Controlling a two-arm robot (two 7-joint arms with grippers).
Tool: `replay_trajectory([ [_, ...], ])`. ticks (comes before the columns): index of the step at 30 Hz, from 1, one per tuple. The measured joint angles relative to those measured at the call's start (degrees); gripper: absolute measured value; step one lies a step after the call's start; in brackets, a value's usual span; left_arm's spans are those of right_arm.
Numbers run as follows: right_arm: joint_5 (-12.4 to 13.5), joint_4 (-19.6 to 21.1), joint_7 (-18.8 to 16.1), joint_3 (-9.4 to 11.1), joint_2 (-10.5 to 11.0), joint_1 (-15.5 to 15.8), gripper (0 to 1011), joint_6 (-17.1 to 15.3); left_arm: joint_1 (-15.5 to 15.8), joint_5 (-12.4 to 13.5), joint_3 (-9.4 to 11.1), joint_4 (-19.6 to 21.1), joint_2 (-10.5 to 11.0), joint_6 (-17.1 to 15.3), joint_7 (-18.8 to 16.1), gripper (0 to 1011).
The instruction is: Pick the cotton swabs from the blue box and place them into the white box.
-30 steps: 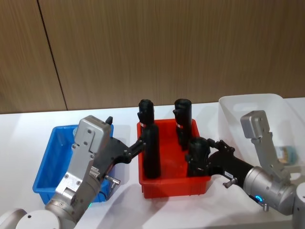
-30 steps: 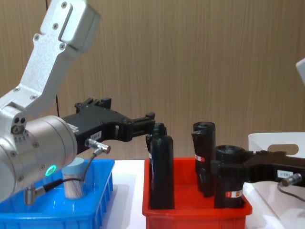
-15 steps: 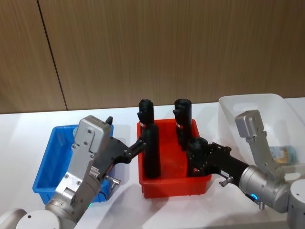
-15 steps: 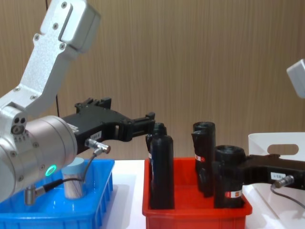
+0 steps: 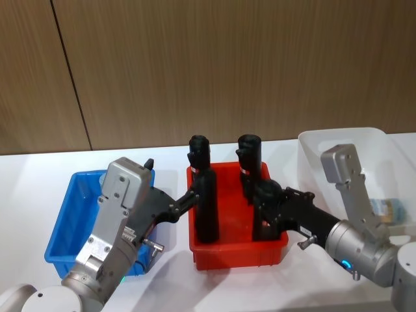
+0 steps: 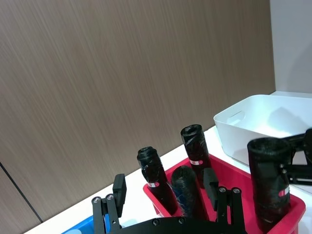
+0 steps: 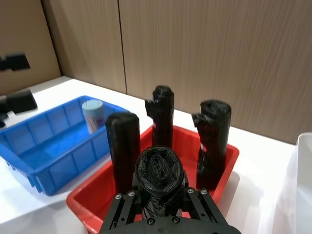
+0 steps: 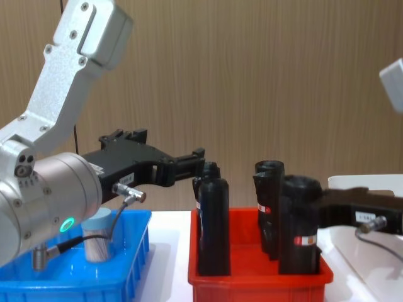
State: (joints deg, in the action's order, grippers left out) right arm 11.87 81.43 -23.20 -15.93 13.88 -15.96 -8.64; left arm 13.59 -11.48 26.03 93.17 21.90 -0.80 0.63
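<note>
A red bin sits on the white desk between the blue box on the robot's left and the white box on its right, and four tall black rolls stand upright in it. The right tool is pinching the near right black roll, its fingers pressed against the roll's sides; in the chest view this roll stands upright with its base low in the red bin, and a small red-and-white label shows on it, the writing too small to read. The far left roll and the far right roll carry similar red-white bands. The left tool hangs above the gap between the blue box and the red bin, just beside the top of the near left roll, its fingers spread and gripping nothing. One tub of cotton swabs stands upright in the blue box, long axis vertical and pale blue lid on top; in the chest view it sits behind the left arm's cable. Another tub of cotton swabs lies inside the white box, partly hidden by the right arm, with its blue-white label unreadable. A wood-panelled wall stands behind the desk.
</note>
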Motion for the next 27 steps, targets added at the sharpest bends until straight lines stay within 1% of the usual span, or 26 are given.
replay_trajectory([
  [1,0.0,0.0,0.0,0.0,0.0,0.0,411,0.0,0.0,0.0,0.0,0.0,0.0,0.0,0.0,1004],
  [2,0.0,0.9,0.2,0.0,0.1,0.2,394,0.0,0.0,0.0,0.0,0.0,0.0,0.0,0.0,1004],
  [7,0.1,3.7,1.0,0.3,0.5,0.4,376,0.0,0.0,0.0,0.0,0.0,0.0,0.0,0.0,1004],
  [10,0.6,6.2,1.8,0.8,0.8,0.4,363,-0.3,0.0,0.0,0.0,0.0,0.0,0.0,0.0,1004],
  [11,0.6,6.2,1.8,0.8,0.8,0.4,358,-0.3,0.0,0.0,0.0,0.0,0.0,0.0,0.0,1004],
  [17,1.8,9.4,4.0,2.1,1.5,-0.3,351,-1.3,0.0,0.0,0.0,0.0,0.0,0.0,0.0,1004],
  [18,1.8,9.4,4.0,2.1,1.5,-0.3,351,-1.3,0.0,0.0,0.0,0.0,0.0,0.0,0.0,1004],
  [22,2.3,10.6,5.9,3.2,2.1,-1.1,351,-1.8,0.0,0.0,0.0,0.0,0.0,0.0,0.0,1004],
  [23,2.3,10.6,5.9,3.2,2.1,-1.1,351,-1.8,0.0,0.0,0.0,0.0,0.0,0.0,0.0,1004],
  [24,2.4,10.9,6.8,3.7,2.4,-1.5,351,-1.9,0.0,0.0,0.0,0.0,0.0,0.0,0.0,1004],
  [27,2.3,11.0,7.8,4.2,2.7,-2.0,351,-2.0,0.0,0.0,0.0,0.0,0.0,0.0,0.0,1004],
])
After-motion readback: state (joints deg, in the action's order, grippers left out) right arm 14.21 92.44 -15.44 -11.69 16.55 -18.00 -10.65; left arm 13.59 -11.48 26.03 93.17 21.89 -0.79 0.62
